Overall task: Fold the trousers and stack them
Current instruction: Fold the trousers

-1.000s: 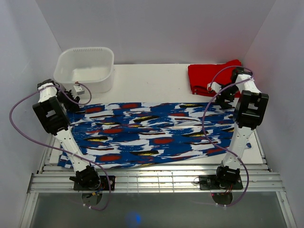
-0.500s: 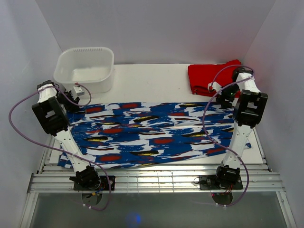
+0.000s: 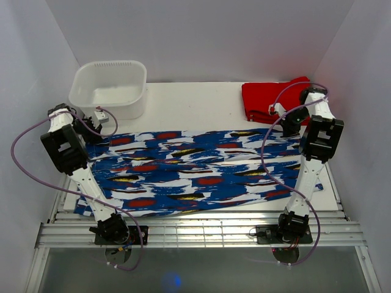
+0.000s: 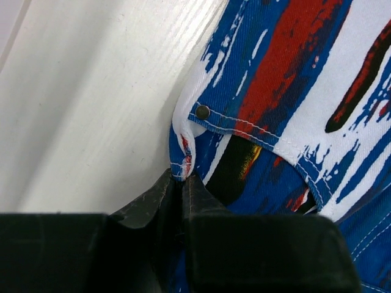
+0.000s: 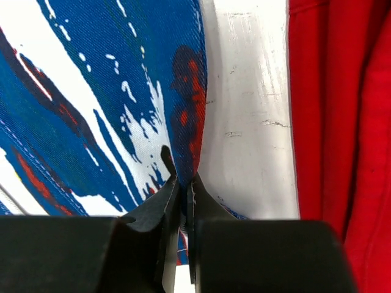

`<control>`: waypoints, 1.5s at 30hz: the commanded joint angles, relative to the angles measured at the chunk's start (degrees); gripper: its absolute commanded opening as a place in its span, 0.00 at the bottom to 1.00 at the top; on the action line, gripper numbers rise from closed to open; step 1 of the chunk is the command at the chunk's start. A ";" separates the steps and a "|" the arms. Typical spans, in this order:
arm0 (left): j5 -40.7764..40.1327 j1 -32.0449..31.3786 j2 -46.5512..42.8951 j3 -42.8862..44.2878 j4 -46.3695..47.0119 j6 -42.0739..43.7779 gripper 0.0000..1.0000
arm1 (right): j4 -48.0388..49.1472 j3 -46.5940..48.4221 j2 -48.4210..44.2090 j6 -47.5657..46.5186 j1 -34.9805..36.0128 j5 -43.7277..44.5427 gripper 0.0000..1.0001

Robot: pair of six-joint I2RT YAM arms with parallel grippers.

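Firmly, left tool [image 4: 183, 180] pinching trousers [image 4: 293, 91] corner, right tool [image 5: 182, 186] pinching their edge

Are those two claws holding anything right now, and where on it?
Yes. Both pinch the trousers at the far edge: the left gripper at the corner by a metal rivet, the right gripper at the end beside the red garment.
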 commanded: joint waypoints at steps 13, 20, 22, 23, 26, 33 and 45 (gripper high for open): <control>12.32 7.32 -15.01 -0.78 10.19 -15.80 0.00 | 8.88 -7.97 -22.23 5.90 -8.13 -8.57 0.08; 18.92 14.09 -33.64 -17.39 5.74 -6.60 0.00 | 12.05 -30.59 -40.15 -4.63 -13.85 -9.11 0.08; 18.22 16.90 -40.40 -22.05 -2.40 4.34 0.00 | 12.84 -37.65 -46.92 -11.98 -17.00 -7.97 0.08; 17.87 18.47 -42.77 -26.77 -4.36 7.37 0.00 | 14.58 -41.34 -49.38 -14.47 -18.32 -7.18 0.08; 14.63 25.68 -51.31 -36.79 -12.01 20.60 0.00 | 15.65 -54.44 -57.65 -26.07 -24.56 -5.69 0.08; -10.24 31.94 -53.19 -56.51 -10.20 27.80 0.00 | 19.43 -68.88 -60.58 -36.38 -32.40 -0.06 0.08; -17.13 24.57 -24.88 -49.95 15.39 -6.03 0.00 | 37.27 -74.78 -53.89 -25.58 -26.52 5.13 0.08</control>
